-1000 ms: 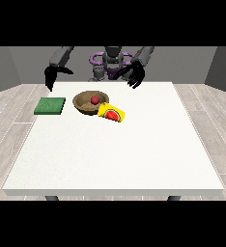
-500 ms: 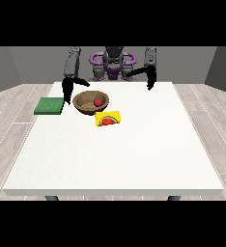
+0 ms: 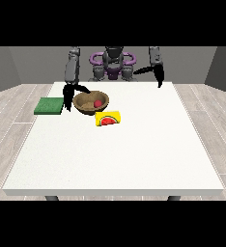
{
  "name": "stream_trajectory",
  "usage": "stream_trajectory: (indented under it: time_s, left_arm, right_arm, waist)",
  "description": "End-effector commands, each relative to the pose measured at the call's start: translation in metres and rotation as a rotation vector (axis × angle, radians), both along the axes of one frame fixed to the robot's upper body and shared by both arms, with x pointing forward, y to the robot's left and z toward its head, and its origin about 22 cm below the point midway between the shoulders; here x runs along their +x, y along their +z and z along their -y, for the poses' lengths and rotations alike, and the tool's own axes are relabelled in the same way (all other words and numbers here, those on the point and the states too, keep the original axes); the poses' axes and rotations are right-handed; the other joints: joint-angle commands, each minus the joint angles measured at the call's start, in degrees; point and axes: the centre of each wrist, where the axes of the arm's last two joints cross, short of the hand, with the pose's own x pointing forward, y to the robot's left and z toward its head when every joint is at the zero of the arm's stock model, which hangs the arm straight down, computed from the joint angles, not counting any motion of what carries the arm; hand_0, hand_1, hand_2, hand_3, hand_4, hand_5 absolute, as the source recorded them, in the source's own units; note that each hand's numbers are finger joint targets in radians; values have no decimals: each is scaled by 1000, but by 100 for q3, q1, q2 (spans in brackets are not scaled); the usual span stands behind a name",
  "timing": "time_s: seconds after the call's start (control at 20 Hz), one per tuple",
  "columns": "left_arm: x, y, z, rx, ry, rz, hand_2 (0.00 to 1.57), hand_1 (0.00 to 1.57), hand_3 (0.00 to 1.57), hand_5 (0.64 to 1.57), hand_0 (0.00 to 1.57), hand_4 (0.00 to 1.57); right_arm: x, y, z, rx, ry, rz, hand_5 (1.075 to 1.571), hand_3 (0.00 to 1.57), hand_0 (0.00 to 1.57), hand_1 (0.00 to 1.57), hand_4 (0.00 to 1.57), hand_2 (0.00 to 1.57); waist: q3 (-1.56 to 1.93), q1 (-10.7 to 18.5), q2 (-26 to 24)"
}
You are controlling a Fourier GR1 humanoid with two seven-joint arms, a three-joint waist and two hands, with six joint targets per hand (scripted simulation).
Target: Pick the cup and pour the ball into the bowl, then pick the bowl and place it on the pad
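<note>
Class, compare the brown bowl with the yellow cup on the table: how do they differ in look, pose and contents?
The bowl is brown and round; the cup is yellow with a watermelon picture. The bowl stands upright, opening up; the cup lies on its side. The bowl holds the red ball; the cup shows nothing inside. The hand at the view's left is at the bowl's rim; no hand is near the cup. Both rest on the white table.

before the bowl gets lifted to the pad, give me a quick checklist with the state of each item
1. Ball is in the bowl: ok.
2. Cup is out of the way, lying on its side in front of the bowl: ok.
3. Green pad has nothing on it: ok.
4. Robot hand at the view's left is at the bowl's rim: ok; whether it grips: cannot tell.
5. Robot hand at the view's right is raised away from the things: ok.
</note>
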Motion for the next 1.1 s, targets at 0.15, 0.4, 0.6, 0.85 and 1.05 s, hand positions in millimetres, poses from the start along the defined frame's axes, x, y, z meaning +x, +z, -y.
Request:
stream_trajectory:
  time_s: [0.15,0.4,0.6,0.85,1.05]
  left_arm:
    - [0,13,-13,-1,8,18,0,0,0,1566,0,0]
    - [-3,26,-5,-9,-26,24,0,0,0,1565,0,0]
    - [1,47,-1,-2,-81,118,0,0,0,1570,0,339]
    - [7,45,2,3,-122,77,0,0,0,1531,0,655]
    - [2,21,-8,-12,-82,-16,0,0,0,1466,0,898]
  right_arm:
    - [10,-12,-25,-5,26,-19,1563,0,0,0,100,0]
    - [8,-23,-25,90,-14,-86,1570,0,0,0,395,0]
    - [-32,-55,10,-120,-207,-293,1491,479,1571,1571,785,1571]
    - [-23,-41,19,-469,-287,-335,1558,1562,1571,1571,938,1571]
    - [-9,-22,29,-512,-303,-435,1566,1256,1571,1571,898,1571]
  waist:
    - [1,-5,24]
    - [4,179,159]
    - [4,469,570]
    - [-29,721,470]
    - [-24,555,-188]
